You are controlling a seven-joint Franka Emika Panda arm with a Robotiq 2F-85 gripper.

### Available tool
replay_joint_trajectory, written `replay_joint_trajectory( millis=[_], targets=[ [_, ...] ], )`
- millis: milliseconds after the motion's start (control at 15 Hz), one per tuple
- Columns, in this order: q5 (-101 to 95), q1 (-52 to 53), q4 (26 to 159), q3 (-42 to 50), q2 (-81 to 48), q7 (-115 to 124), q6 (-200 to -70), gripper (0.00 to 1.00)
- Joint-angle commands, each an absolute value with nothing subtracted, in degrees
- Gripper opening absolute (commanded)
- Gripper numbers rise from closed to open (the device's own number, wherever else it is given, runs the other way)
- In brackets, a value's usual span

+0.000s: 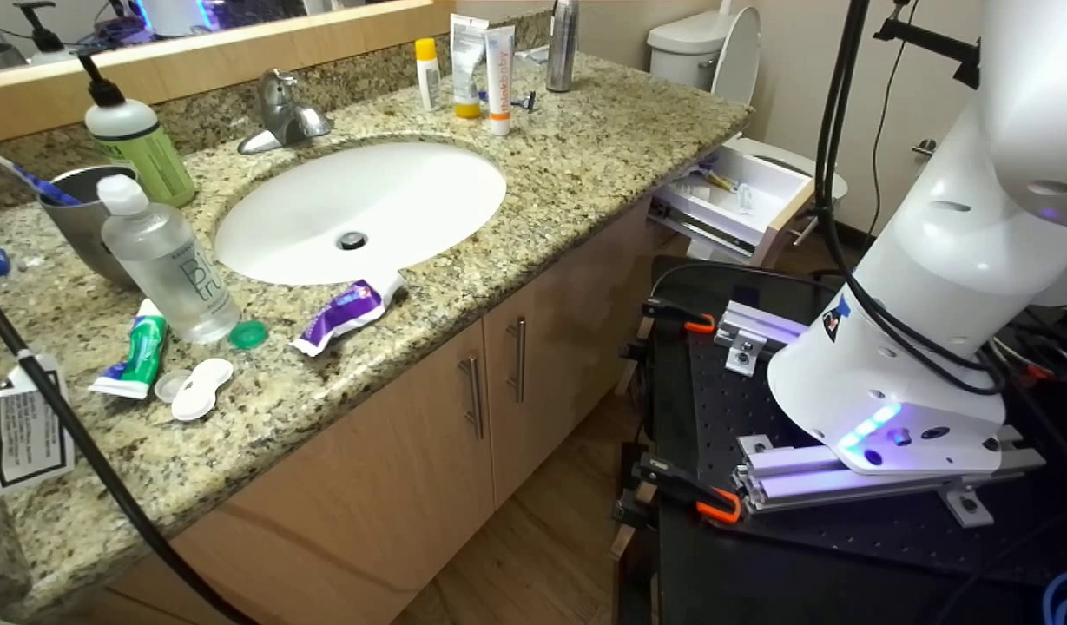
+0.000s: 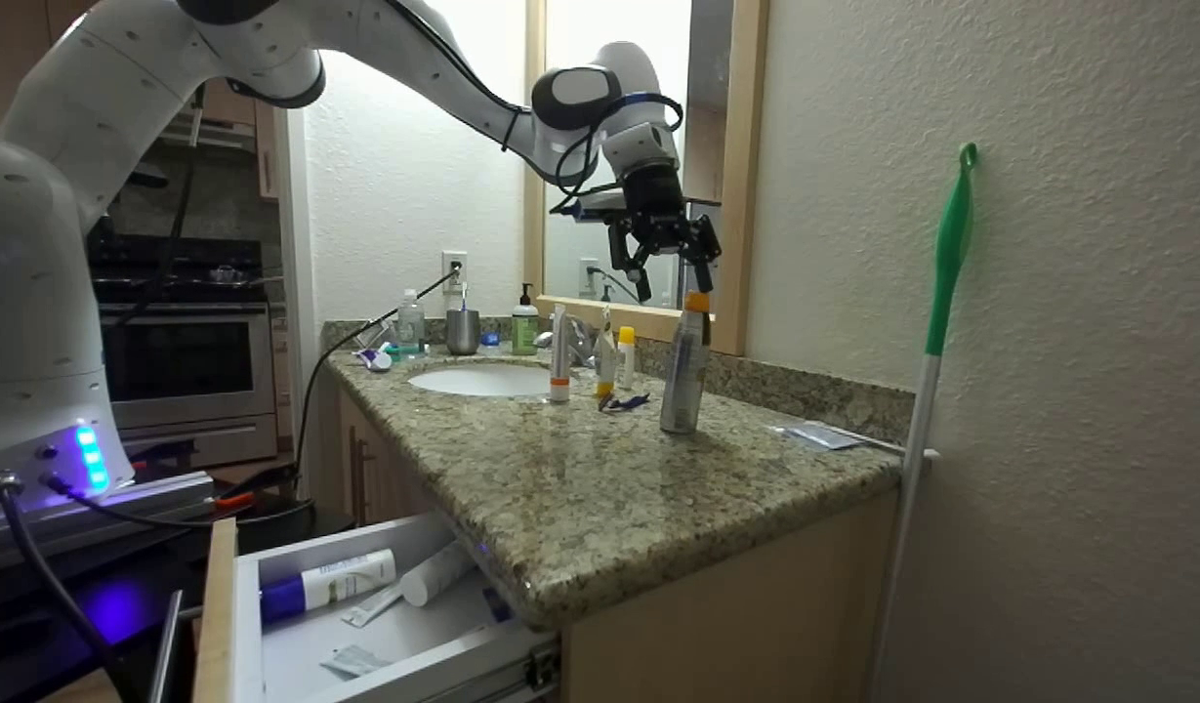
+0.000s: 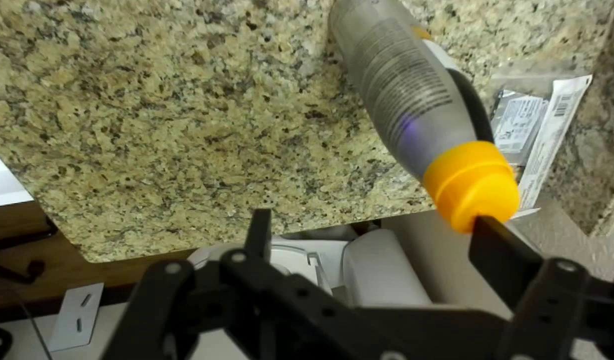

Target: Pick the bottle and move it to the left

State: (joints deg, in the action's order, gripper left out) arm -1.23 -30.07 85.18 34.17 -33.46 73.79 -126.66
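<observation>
In both exterior views I see the bottle (image 2: 684,381) standing upright on the granite countertop (image 2: 560,488), near the back edge and toward the end which is beside the toilet (image 1: 679,54). Its body is grey and its cap (image 3: 466,175) is orange. My gripper (image 2: 674,285) hangs close to its top, with the two fingers (image 3: 259,232) spread well apart. In the wrist view one fingertip covers a small part of the cap; whether they truly touch, I cannot tell from this far. Close to the back corner of this same end there lies a flat packet (image 3: 517,122). From the bottle in direction of the sink (image 1: 411,200), I find a razor (image 2: 629,401) and two tubes (image 1: 500,82) that stand on their caps. Under the front edge, near the front corner of this end, a drawer (image 2: 219,605) is pulled out.
</observation>
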Motion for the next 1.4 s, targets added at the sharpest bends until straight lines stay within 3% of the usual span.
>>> replay_joint_trajectory(
  millis=[0,933,1333],
  targets=[
    [-1.6,-30.7,84.0,33.6,-34.1,74.2,-125.9,1.00],
    [6.4,-34.4,83.6,29.2,-29.0,65.3,-123.3,1.00],
    [12.2,-40.0,74.2,22.5,-37.2,54.4,-108.5,1.00]
  ],
)
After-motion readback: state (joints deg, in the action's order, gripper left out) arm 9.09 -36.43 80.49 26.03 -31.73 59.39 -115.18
